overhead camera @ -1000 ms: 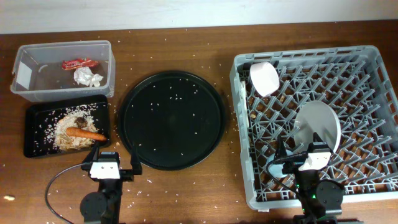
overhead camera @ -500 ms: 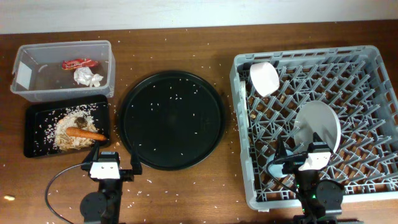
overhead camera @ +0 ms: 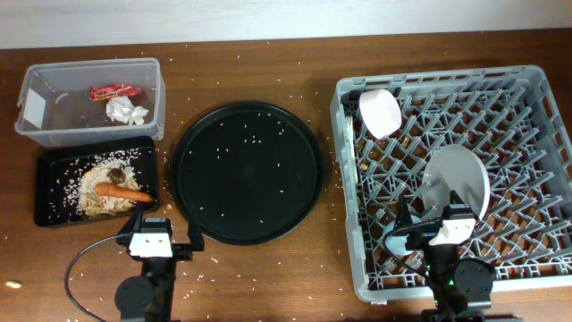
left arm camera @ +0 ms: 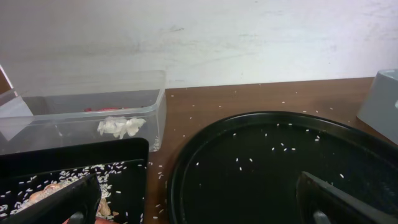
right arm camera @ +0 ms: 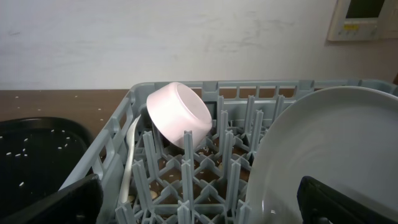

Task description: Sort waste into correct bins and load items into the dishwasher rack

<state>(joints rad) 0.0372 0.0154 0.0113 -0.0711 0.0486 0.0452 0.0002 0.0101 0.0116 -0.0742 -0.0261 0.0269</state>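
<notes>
The clear tub [overhead camera: 45, 76] holds the red wrapper [overhead camera: 112, 91] and the white tissue [overhead camera: 127, 111]. The flat black tray [overhead camera: 49, 210] holds grain scraps [overhead camera: 94, 183], a brown bit [overhead camera: 116, 173] and the carrot [overhead camera: 123, 191]. The grey rack [overhead camera: 447, 82] holds the white bowl [overhead camera: 380, 113], the plate [overhead camera: 456, 183] on edge and the fork [overhead camera: 347, 130] at its left wall. A pale rounded thing [overhead camera: 398, 243], perhaps the cup, is partly hidden under my right gripper [overhead camera: 435, 219]. That gripper is open and empty at the rack's front. My left gripper [overhead camera: 159, 224] is open and empty by the flat tray.
The large round black tray [overhead camera: 248, 172] lies in the middle with rice grains on it. Loose grains are scattered over the wooden table. In the right wrist view the plate [right arm camera: 323, 155] stands close on the right and the bowl [right arm camera: 179, 115] further back.
</notes>
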